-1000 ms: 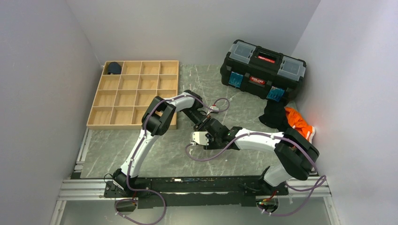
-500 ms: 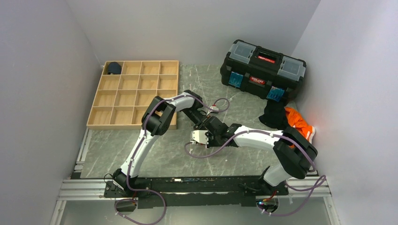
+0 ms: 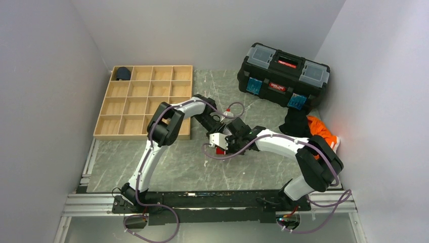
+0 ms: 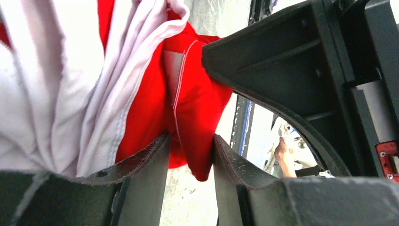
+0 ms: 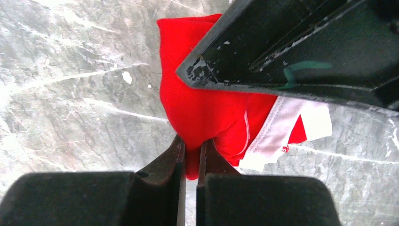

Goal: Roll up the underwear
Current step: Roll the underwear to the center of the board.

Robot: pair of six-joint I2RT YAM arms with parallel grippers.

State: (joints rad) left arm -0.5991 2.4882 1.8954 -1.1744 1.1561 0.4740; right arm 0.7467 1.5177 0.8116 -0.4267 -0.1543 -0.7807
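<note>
The red underwear (image 3: 220, 150) with white trim hangs bunched between my two grippers over the middle of the table. My left gripper (image 3: 216, 129) is part open around a red fold of it; in the left wrist view the fabric (image 4: 197, 108) sits between the fingers (image 4: 141, 165). My right gripper (image 3: 226, 143) is shut on another red fold (image 5: 202, 108), with the white trim (image 5: 287, 122) hanging to the right. The left gripper's black body (image 5: 306, 47) crosses the top of the right wrist view. The garment is mostly hidden by the grippers in the top view.
A wooden compartment tray (image 3: 144, 101) lies at the back left, with a dark navy bundle (image 3: 122, 74) in its far-left corner cell. A black toolbox (image 3: 283, 76) stands at the back right. Black cloth (image 3: 296, 124) and orange cloth (image 3: 321, 132) lie by the right wall.
Both grippers have barely moved, staying together. The red underwear now shows below them; before it was hidden.
</note>
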